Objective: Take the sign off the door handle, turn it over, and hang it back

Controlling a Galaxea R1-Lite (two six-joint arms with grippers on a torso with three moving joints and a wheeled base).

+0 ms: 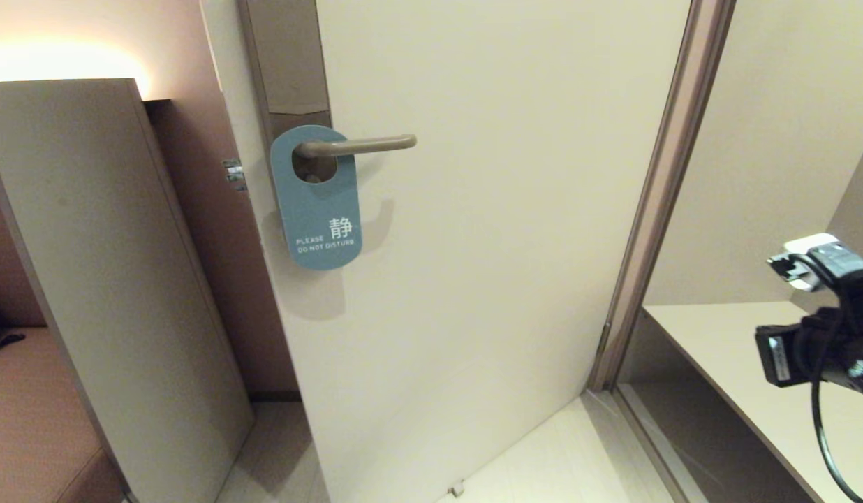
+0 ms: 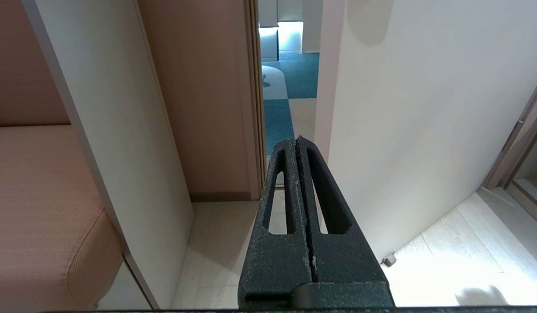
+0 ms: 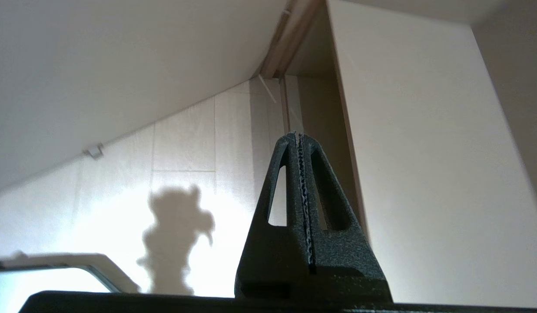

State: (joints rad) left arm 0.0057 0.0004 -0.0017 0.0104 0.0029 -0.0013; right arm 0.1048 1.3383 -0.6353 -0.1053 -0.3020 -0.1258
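The sign (image 1: 320, 216) hangs by its round hole on the door handle (image 1: 362, 145), blue face out, with white DO NOT DISTURB lettering near its lower end. The handle is a slim taupe lever on a tall brownish lock plate (image 1: 288, 63). Neither wrist view shows the sign or the handle. My right arm (image 1: 822, 328) is at the far right of the head view, low and well away from the sign; its gripper (image 3: 297, 135) is shut and empty, pointing at the floor by the door frame. The left gripper (image 2: 296, 141) is shut and empty, aimed at the door's edge.
The cream door (image 1: 508, 244) stands ajar, its frame (image 1: 655, 195) to the right. A tall beige panel (image 1: 89, 244) and an orange bench (image 1: 26, 419) sit left of it. A pale shelf (image 1: 739, 349) lies under my right arm. A small door stop (image 1: 457, 489) sits on the floor.
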